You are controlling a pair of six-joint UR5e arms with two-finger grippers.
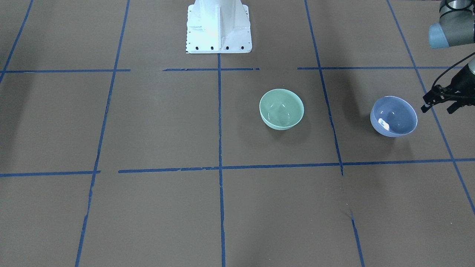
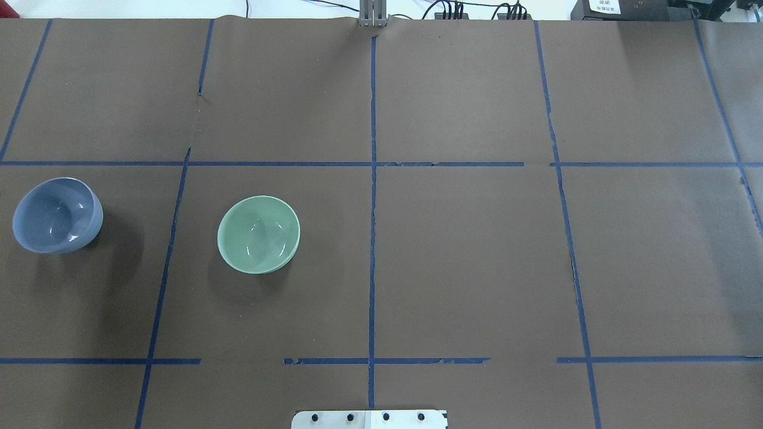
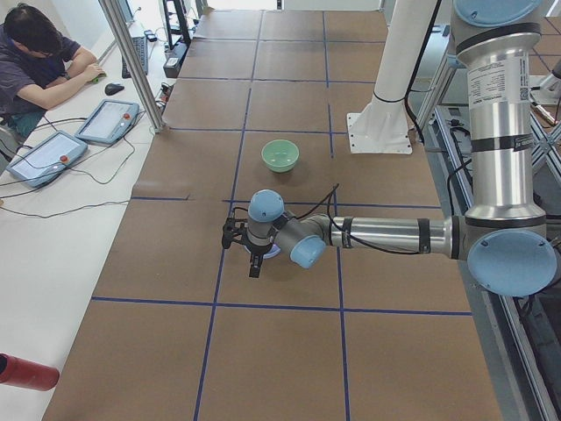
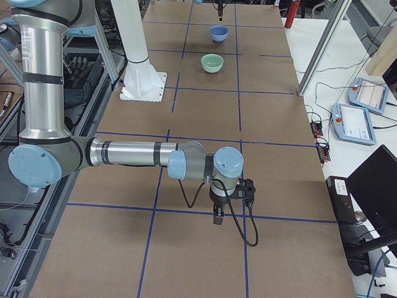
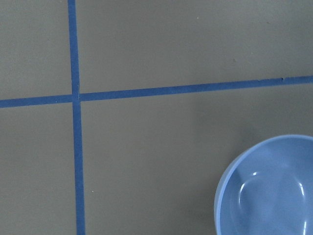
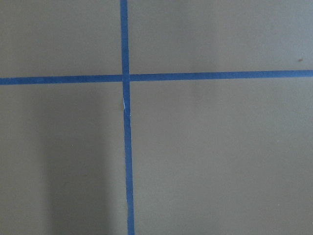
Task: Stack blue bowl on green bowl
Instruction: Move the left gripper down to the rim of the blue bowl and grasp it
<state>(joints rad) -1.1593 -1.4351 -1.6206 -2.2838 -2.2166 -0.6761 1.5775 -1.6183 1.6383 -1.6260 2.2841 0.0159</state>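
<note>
The blue bowl [image 1: 394, 116] stands upright on the table at the robot's far left; it also shows in the overhead view [image 2: 56, 215] and at the lower right of the left wrist view [image 5: 269, 191]. The green bowl [image 1: 281, 109] stands upright and empty, apart from it and nearer the table's middle [image 2: 258, 234]. My left gripper [image 1: 438, 108] hovers just beside the blue bowl on its outer side, with its fingers apart and empty. My right gripper [image 4: 218, 214] hangs over bare table far from both bowls; it is open.
The white robot base [image 1: 219, 26] stands at the table's edge. Blue tape lines divide the brown table cover [image 2: 465, 256] into squares. An operator [image 3: 35, 53] sits at a side desk with teach pendants [image 3: 107, 120].
</note>
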